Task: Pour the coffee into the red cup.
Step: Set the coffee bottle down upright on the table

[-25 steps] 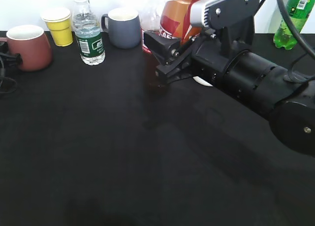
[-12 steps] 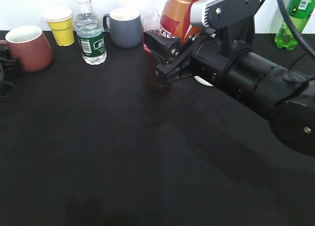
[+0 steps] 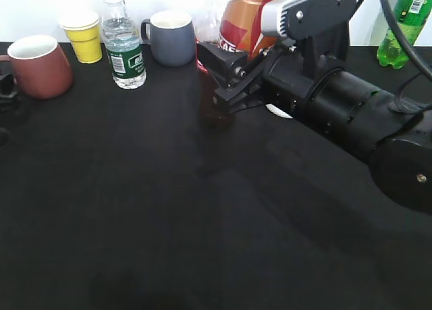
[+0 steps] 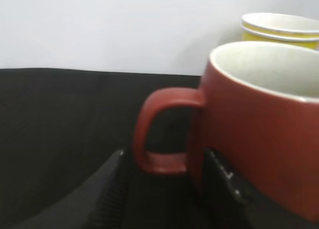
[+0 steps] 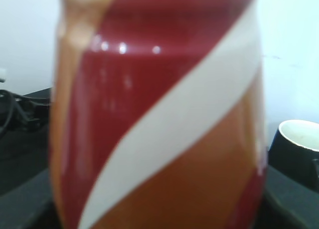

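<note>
Your red cup [image 3: 37, 65] sits at the table's far left edge, just left of the yellow paper cup [image 3: 83, 34]. The left gripper [image 4: 174, 189] straddles its handle, fingers spread. Your right gripper [image 3: 226, 80] is up against the orange coffee bottle [image 3: 246, 16]; whether it pinches, you cannot tell. Right of the cup, bare black table [image 3: 169, 209] lies open.

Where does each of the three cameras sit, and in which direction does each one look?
Exterior view: from above the near table edge, slanting down toward the back row; the right arm fills the right side.
Left wrist view: low at table height, facing the red cup; dark tool fingers show at the bottom.
Right wrist view: pressed close to the orange and red bottle; dark tool fingers show at both bottom corners.
Shared: exterior and left wrist views both show the red cup and yellow cup.
</note>
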`<state>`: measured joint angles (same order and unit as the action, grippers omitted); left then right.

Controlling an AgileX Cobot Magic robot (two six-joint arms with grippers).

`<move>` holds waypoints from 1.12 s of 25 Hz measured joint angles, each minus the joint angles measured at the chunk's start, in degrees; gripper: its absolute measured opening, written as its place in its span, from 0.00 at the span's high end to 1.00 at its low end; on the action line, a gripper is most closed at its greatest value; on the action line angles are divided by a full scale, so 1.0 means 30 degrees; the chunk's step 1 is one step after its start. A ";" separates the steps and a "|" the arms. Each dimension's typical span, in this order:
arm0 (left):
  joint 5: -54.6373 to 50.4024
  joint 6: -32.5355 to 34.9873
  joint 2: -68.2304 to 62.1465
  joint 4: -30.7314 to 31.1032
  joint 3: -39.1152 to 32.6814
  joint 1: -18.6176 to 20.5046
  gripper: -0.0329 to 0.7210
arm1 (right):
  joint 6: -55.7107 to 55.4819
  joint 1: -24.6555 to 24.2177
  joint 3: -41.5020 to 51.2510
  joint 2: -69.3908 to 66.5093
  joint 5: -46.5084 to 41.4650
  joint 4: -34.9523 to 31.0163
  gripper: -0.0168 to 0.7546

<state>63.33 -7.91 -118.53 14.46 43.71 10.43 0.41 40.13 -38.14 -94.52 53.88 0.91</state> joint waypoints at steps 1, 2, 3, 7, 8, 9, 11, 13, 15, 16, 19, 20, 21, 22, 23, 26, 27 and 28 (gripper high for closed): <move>0.0176 0.0024 0.0225 -0.0004 -0.0401 0.0000 0.46 | 0.0000 0.0000 0.0000 0.0000 0.0000 0.0000 0.29; 0.0302 0.0044 0.0546 -0.0020 -0.0891 0.0000 0.46 | 0.0000 0.0000 0.0000 0.0000 0.0020 0.0000 0.29; 0.0340 0.0044 0.0804 -0.0038 -0.1339 0.0000 0.46 | 0.0000 0.0000 0.0000 0.0000 0.0020 0.0000 0.29; 0.1293 0.0058 0.1654 -0.0052 -0.2946 0.0000 0.46 | 0.0000 0.0000 0.0000 0.0000 0.0020 0.0000 0.29; 0.1336 0.0058 0.2011 -0.0058 -0.3323 0.0000 0.46 | 0.0000 0.0000 0.0000 0.0000 0.0020 0.0000 0.29; 0.1404 0.0058 0.2497 -0.0074 -0.3716 0.0000 0.46 | 0.0000 0.0000 0.0000 0.0000 0.0020 0.0000 0.29; 0.1483 0.0078 0.3383 -0.0096 -0.4606 -0.0085 0.46 | 0.0000 0.0000 0.0000 0.0000 0.0020 0.0000 0.29; 0.1548 0.0078 0.3971 -0.0175 -0.5502 -0.0430 0.48 | 0.0000 0.0000 0.0000 0.0000 0.0020 0.0000 0.29; 0.1520 0.0078 0.4906 -0.0173 -0.6512 -0.1228 0.49 | 0.0000 0.0000 0.0000 0.0000 0.0020 -0.0063 0.29; 0.1439 0.0078 0.5488 -0.0173 -0.6958 -0.1830 0.49 | 0.0000 0.0000 0.0000 0.0000 -0.0161 -0.0303 0.29; 0.0985 0.0078 0.7624 -0.0138 -0.8327 -0.4317 0.50 | 0.1664 0.0000 0.0000 0.0000 -0.1504 -0.3259 0.29; 0.0862 0.0078 0.8227 -0.0042 -0.8752 -0.5226 0.50 | 0.3006 0.0000 0.0000 0.0000 -0.1531 -0.4838 0.29; 0.0741 0.0078 0.8634 0.0101 -0.8907 -0.5950 0.50 | 0.4076 0.0000 0.0000 0.0000 -0.1545 -0.6735 0.29; 0.0687 0.0096 0.8907 0.0216 -0.8907 -0.6529 0.50 | 0.5141 -0.0037 0.0000 0.0000 -0.1545 -0.8303 0.29; 0.0661 0.0096 0.9074 0.0350 -0.8907 -0.6836 0.50 | 0.5975 -0.0276 0.0000 0.0000 -0.1554 -0.9521 0.29; 0.0646 0.0096 0.9189 0.0638 -0.8907 -0.6921 0.50 | 0.6744 -0.2317 0.0000 0.0000 -0.1848 -1.0211 0.29; 0.0646 0.0096 0.9189 0.0680 -0.8907 -0.6921 0.50 | 0.6744 -0.3374 0.0000 0.0000 -0.2175 -1.0227 0.29; 0.0646 0.0096 0.9189 0.0680 -0.8907 -0.6921 0.50 | 0.6747 -0.4703 0.0000 0.0000 -0.2637 -1.0208 0.29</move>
<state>65.27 -7.62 -90.96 16.50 16.99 -10.34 20.65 26.02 -38.14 -94.52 45.96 -29.72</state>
